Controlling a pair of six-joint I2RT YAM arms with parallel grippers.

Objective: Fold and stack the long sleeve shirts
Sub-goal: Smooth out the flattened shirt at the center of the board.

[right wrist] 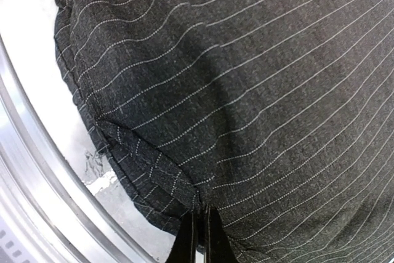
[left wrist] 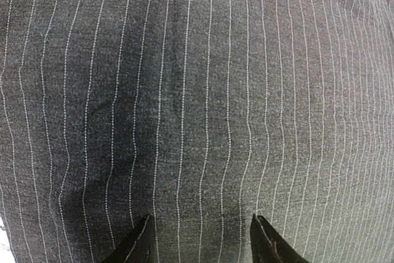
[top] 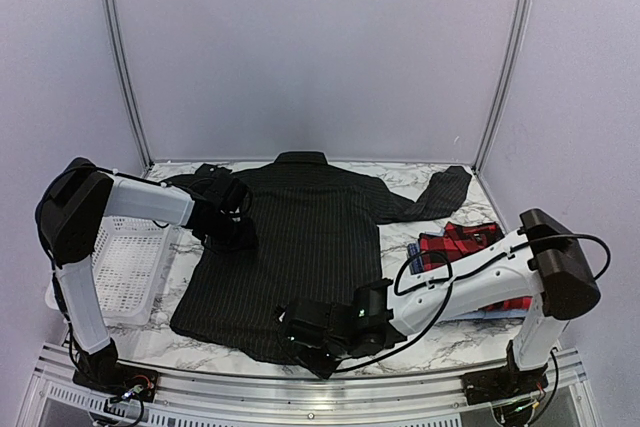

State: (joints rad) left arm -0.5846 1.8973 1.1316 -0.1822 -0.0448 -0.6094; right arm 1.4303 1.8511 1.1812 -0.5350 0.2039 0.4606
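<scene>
Basket (top: pixel 125 267) lies left of the spread shirt (top: pixel 300 247), folded shirts (top: pixel 460 244) right.

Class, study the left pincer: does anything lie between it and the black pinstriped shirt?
Nothing visible does. The left pincer hangs open right over the black pinstriped shirt, and its wrist view shows only bare cloth beneath it.

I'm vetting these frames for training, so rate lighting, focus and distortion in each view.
Top external: even, soft light, some glare on the front metal rail, the black pinstriped cloth shirt sharp. Left wrist: the shirt fills the frame, pinstripes bow outward, a soft shadow darkens the middle. Right wrist: stripes curve likewise; the pale marble table at upper left is washed out.
</scene>
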